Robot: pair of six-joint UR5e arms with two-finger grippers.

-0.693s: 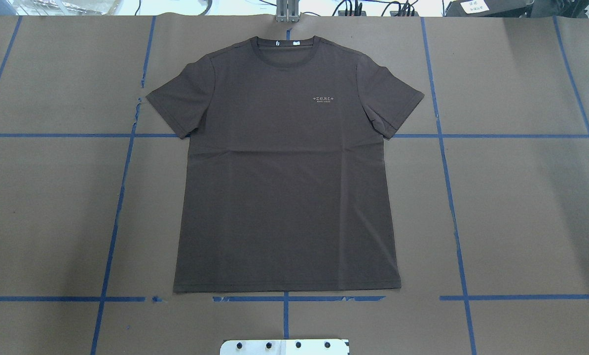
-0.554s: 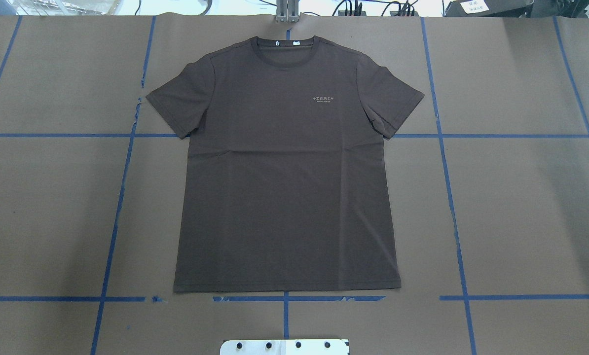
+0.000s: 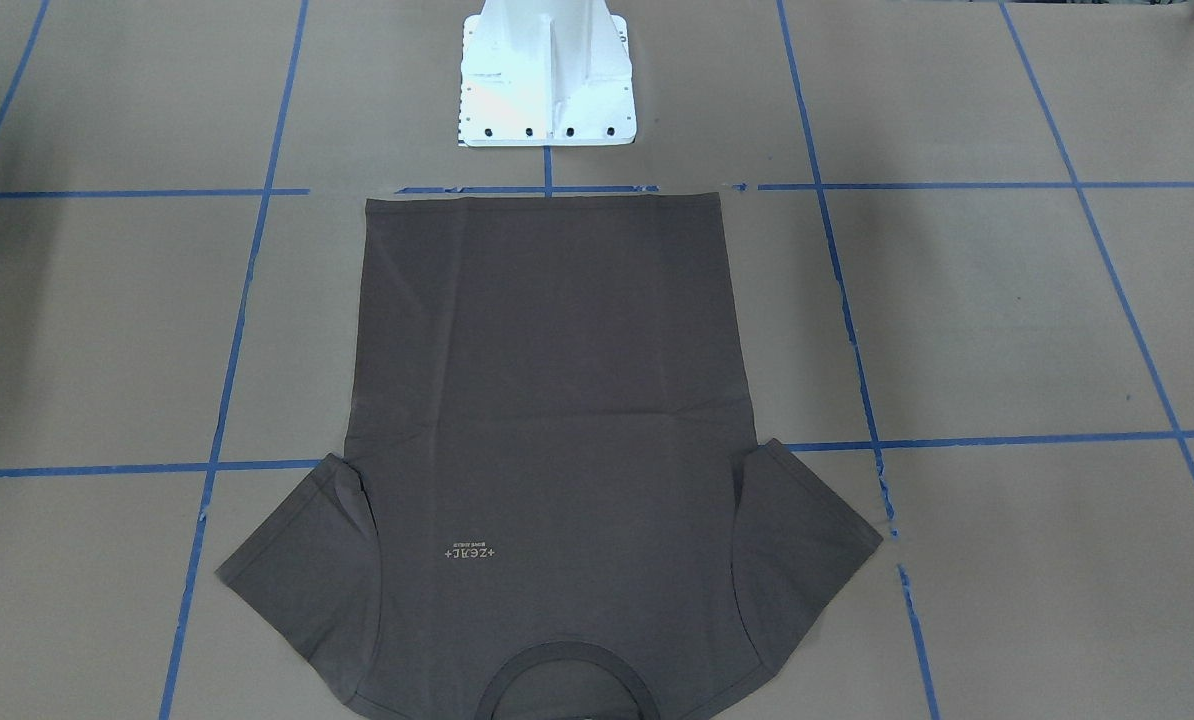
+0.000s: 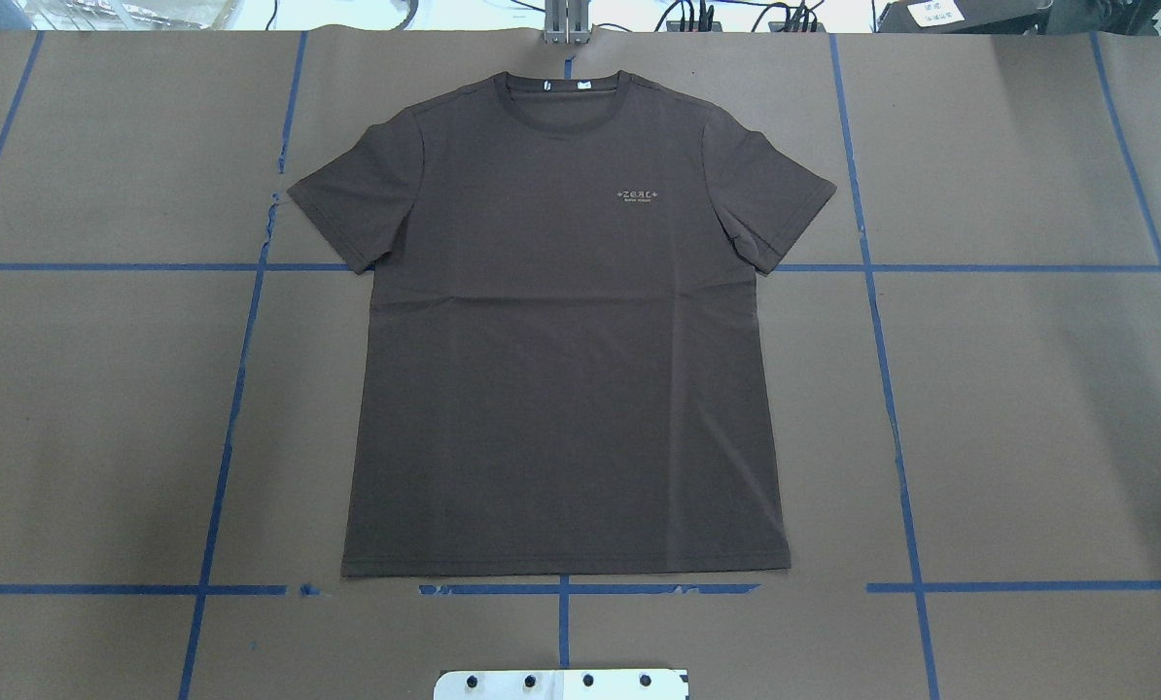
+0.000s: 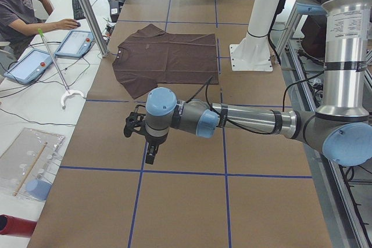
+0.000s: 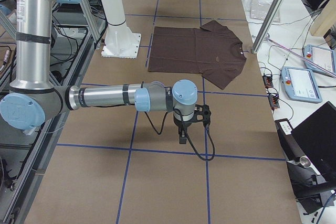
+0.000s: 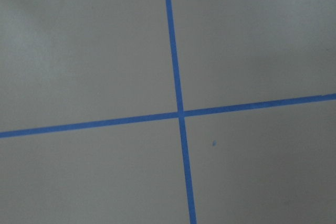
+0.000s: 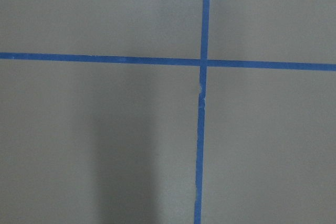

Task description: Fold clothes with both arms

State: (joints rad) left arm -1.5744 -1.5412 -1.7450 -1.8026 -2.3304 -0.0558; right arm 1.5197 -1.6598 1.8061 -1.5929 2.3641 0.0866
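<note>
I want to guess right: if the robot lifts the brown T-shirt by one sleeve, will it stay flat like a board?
Probably not. The T-shirt lies thin and flat with soft creases across its middle, so it would likely droop and hang. Pushed, such wrinkly cloth would probably bunch up, not slide.

A: The T-shirt (image 4: 561, 340) looks like soft, matt cloth, a fine smooth knit. The collar (image 3: 567, 655), at its six o'clock in the front-facing view, is ribbed.
B: The table cover (image 4: 1028, 437) under it reads as dull brown paper, crossed by smooth blue tape (image 4: 1028, 586).
A: The pedestal (image 3: 547, 90) is white painted metal, slightly glossy.
B: The left arm (image 5: 250, 121) and right arm (image 6: 100, 98) are satin silver metal tubes with smooth light blue caps, plastic by the look.
</note>
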